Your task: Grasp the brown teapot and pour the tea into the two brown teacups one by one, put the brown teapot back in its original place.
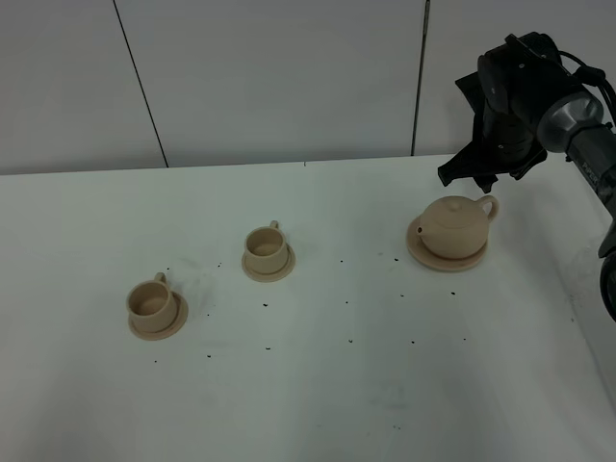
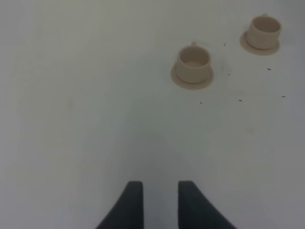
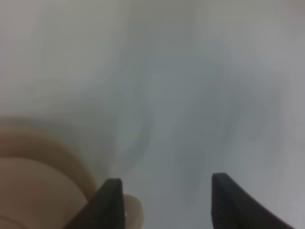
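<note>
Grasping target: brown teapot [image 1: 452, 227], by its loop handle [image 1: 489, 206]
Right gripper [image 3: 165, 188]: jaws wide, empty, handle near one finger
Advice: centre handle between jaws, then close

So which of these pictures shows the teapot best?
The high view: the whole teapot, with lid, spout and handle, sits on its saucer. The right wrist view catches only a blurred tan edge of it; the left wrist view shows none.

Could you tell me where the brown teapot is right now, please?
The brown teapot sits on its wide saucer at the right of the exterior high view, close to the right tool.
</note>
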### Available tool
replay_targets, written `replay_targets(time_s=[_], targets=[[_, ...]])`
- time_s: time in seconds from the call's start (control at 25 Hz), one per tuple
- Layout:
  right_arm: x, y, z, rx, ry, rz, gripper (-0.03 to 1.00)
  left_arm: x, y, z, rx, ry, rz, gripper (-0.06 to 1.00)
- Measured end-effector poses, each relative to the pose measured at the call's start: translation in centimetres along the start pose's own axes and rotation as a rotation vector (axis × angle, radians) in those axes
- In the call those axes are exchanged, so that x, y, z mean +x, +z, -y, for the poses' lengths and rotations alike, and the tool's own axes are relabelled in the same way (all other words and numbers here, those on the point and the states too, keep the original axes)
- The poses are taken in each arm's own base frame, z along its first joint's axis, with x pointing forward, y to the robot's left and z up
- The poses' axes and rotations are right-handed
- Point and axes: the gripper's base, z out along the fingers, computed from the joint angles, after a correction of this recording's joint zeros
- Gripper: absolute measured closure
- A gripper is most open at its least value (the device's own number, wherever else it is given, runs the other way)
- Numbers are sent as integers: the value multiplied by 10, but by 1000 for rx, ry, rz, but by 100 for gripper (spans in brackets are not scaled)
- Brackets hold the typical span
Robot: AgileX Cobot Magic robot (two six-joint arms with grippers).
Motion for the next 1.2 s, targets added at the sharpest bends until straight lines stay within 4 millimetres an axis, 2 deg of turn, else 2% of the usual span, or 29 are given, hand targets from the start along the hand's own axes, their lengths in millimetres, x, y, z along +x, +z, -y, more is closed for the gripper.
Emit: replay_targets(time_s=[1.2], targets=[[0,0,-2,-26,10,2,56,0,0,0,0,0,0,70]])
